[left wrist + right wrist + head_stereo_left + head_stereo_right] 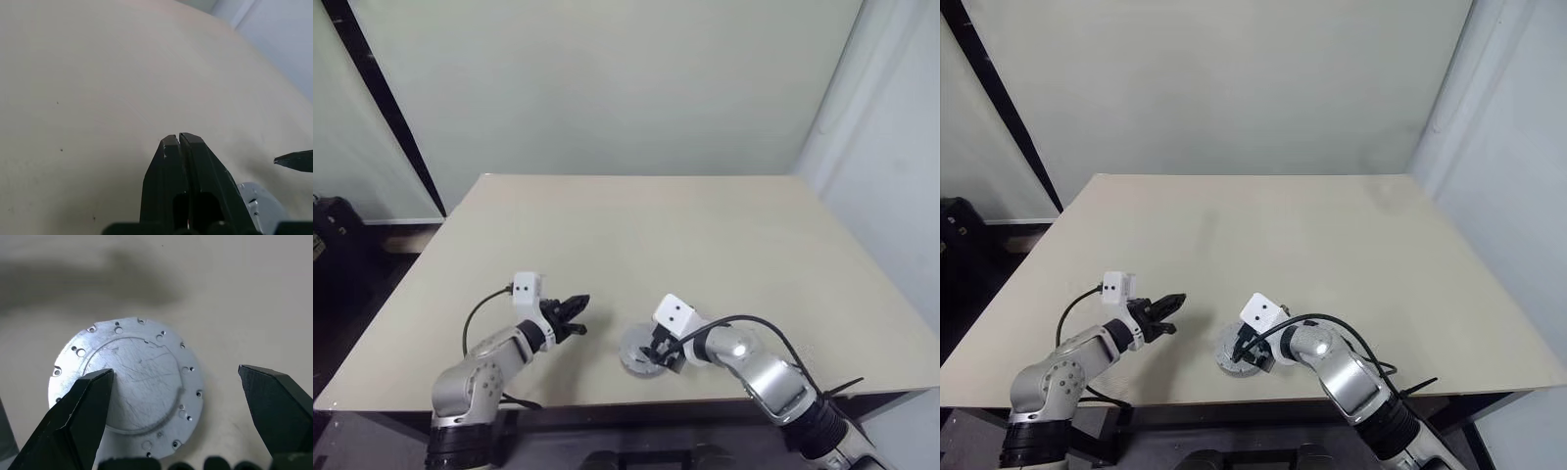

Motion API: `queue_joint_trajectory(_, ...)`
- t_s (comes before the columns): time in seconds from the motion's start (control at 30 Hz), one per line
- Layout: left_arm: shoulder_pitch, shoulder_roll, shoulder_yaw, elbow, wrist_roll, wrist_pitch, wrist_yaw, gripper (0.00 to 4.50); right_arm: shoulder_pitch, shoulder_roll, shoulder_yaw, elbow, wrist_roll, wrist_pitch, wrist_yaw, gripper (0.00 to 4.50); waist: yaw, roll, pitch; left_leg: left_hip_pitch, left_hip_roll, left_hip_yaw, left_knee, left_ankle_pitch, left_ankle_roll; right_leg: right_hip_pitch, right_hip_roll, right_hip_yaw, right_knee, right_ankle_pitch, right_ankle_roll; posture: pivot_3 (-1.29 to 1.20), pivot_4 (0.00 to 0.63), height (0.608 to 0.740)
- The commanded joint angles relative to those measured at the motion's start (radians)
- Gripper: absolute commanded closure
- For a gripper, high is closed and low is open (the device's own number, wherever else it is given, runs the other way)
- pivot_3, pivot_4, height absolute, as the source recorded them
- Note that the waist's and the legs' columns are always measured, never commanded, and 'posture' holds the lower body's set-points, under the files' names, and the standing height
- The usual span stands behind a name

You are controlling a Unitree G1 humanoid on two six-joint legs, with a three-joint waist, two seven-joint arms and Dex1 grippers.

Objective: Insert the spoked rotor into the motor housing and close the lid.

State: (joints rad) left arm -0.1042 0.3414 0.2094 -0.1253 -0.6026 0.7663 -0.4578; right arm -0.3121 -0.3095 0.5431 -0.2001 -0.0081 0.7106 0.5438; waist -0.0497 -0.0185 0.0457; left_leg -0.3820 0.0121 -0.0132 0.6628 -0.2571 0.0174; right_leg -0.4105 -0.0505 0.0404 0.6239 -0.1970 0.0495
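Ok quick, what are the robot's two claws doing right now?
Left gripper: shut, holding nothing.
Right gripper: open, hovering over the flat round silver metal disc on the table, not gripping it.

Beige worktop (636,245), matte, against a pale green-white wall (607,78); black diagonal strip (386,108) on left (dark floor (352,284) below it), whitish curtain (891,147) right.
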Motion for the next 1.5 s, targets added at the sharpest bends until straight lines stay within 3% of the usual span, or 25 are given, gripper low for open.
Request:
queue_joint_trajectory(0.03,-0.003,0.019,-0.014,-0.049,-0.016,0.006,-0.031,4.50,-0.031,-0.015,-0.105,-0.018,0.075,-0.044,0.071,0.02,0.000,0.000,0.000,0.000,0.000,0.000,0.000,0.000,0.000,0.000,0.000,0.000,0.000,0.000,0.000,0.00,0.000,0.740)
queue_joint_trajectory(0.37,0.026,0.106,-0.116,-0.125,-0.043,0.049,-0.207,4.50,-0.086,-0.124,-0.108,0.088,0.143,-0.193,0.343,0.02,0.000,0.000,0.000,0.001,0.000,0.000,0.000,0.000,0.000,0.000,0.000,0.000,0.000,0.000,0.000,0.00,0.000,0.740)
queue_joint_trajectory(0.97,0.064,0.169,-0.109,-0.170,-0.053,0.069,-0.217,4.50,-0.106,-0.034,-0.053,0.304,0.070,-0.340,0.380,0.02,0.000,0.001,0.000,0.001,0.000,0.000,0.000,0.000,0.000,0.001,0.000,0.001,0.001,0.000,0.000,0.00,0.000,0.740)
queue_joint_trajectory(1.13,0.063,0.168,-0.106,-0.169,-0.052,0.072,-0.209,4.50,-0.098,-0.029,-0.055,0.302,0.062,-0.346,0.376,1.23,0.000,0.001,0.000,0.001,0.000,0.000,0.000,0.000,0.000,0.001,0.000,0.000,0.001,0.000,0.000,0.00,0.000,0.740)
queue_joint_trajectory(1.5,0.049,0.182,-0.106,-0.142,-0.042,0.069,-0.210,4.50,-0.104,-0.013,-0.028,0.234,0.024,-0.198,0.353,1.27,0.000,0.002,0.000,0.002,0.000,0.000,0.000,0.000,0.000,0.001,0.000,0.001,0.001,0.000,0.000,0.00,0.000,0.740)
